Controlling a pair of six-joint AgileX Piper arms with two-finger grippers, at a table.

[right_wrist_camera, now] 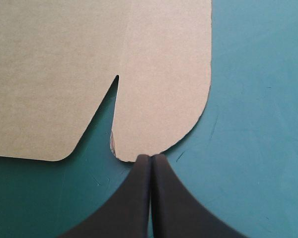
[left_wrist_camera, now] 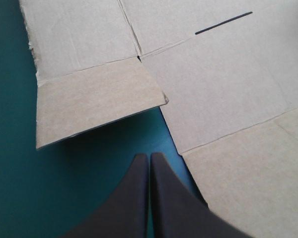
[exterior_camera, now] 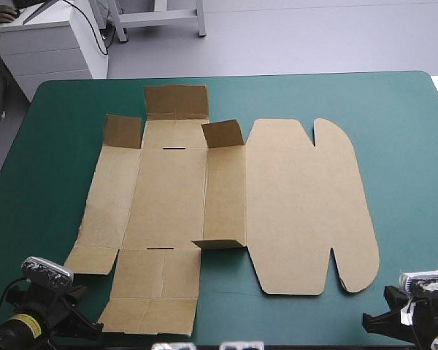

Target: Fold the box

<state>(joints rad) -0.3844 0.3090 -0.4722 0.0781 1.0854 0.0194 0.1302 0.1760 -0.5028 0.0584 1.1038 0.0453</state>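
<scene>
Right, in the high view the brown box [exterior_camera: 226, 211] is a cut sheet spread nearly flat on the teal-green cover [exterior_camera: 409, 146]. Its long axis runs across the table, with the lid panel [exterior_camera: 306, 204] toward my right arm's side and a few small flaps [exterior_camera: 223, 133] standing up.

In the left wrist view, my left gripper [left_wrist_camera: 149, 157] has its fingers pressed together over bare cover. A corner flap [left_wrist_camera: 99, 104] sits just ahead, slightly lifted, and the near end panel [left_wrist_camera: 248, 163] lies beside them.

In the right wrist view, the right gripper [right_wrist_camera: 151, 157] is likewise closed to a point, its tip at the lid's rounded ear [right_wrist_camera: 164, 99]. It does not touch.

Both arms look equally near. I judge the walls fall to the left one.
</scene>
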